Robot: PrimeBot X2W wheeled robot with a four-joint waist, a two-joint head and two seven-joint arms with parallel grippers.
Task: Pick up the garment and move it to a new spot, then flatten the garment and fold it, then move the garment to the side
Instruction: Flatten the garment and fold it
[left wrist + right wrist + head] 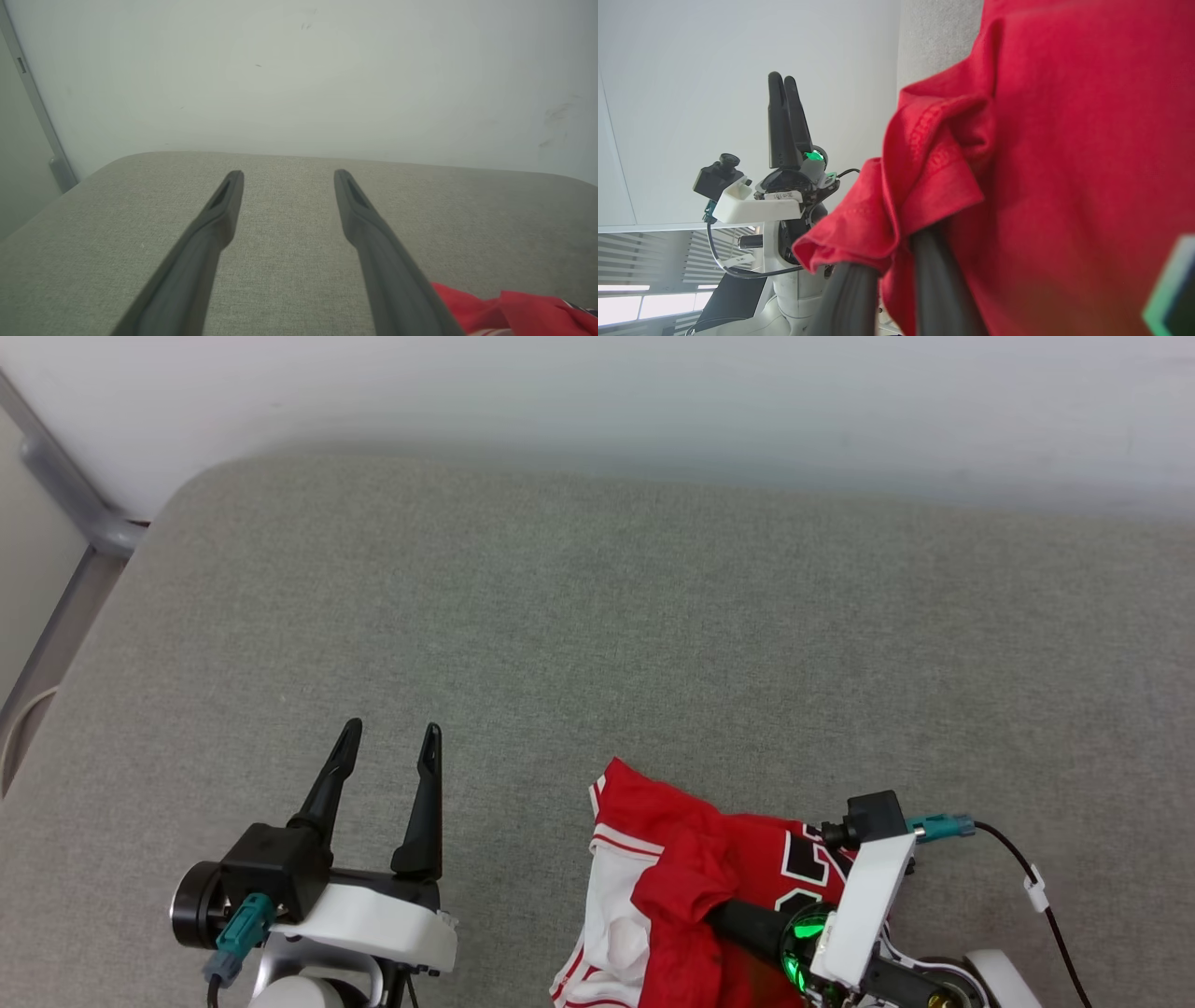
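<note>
On woven grey cushion [653, 616], crumpled red garment [691, 863]

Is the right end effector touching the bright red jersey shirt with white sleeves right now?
Touching. The right wrist view shows the bright red jersey shirt bunched over and pinched between the right end effector's dark fingers.

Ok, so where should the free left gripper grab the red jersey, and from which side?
Probably the striped-trim corner of the garment, coming from the robot's left. It lies spread on the grey cushion on the side facing the open left gripper, apart from the bunched fold where the right gripper is shut on the fabric.
</note>
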